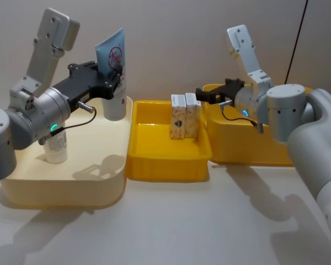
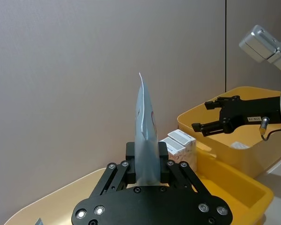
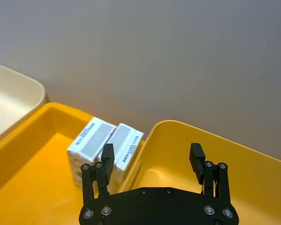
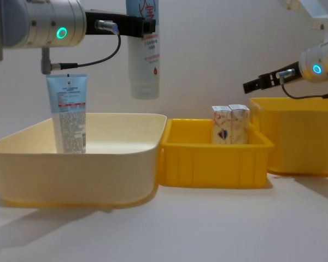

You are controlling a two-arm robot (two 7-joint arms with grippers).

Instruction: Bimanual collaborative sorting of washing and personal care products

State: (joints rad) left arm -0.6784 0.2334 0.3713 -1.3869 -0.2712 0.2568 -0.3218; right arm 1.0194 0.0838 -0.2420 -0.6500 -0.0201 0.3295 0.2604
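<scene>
At upper left, my left gripper [image 1: 119,77] clamps its fingers on the tube [image 1: 110,52] above the cream bin [image 1: 60,193]; I should lower it upright, gently (right gripper [image 1: 201,95], fingers apart, upper right).

Two tubes [image 4: 143,54] [image 4: 69,114], two cartons [image 4: 221,125] [image 4: 239,124], one cream bin [image 4: 71,164], two yellow bins [image 4: 213,161] [image 4: 298,136]

Pale-blue tube [image 1: 110,51] — cream bin [image 1: 60,190].

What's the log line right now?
left gripper: shut on tube above cream bin | right gripper: open near cartons | cartons: in middle yellow bin
</scene>
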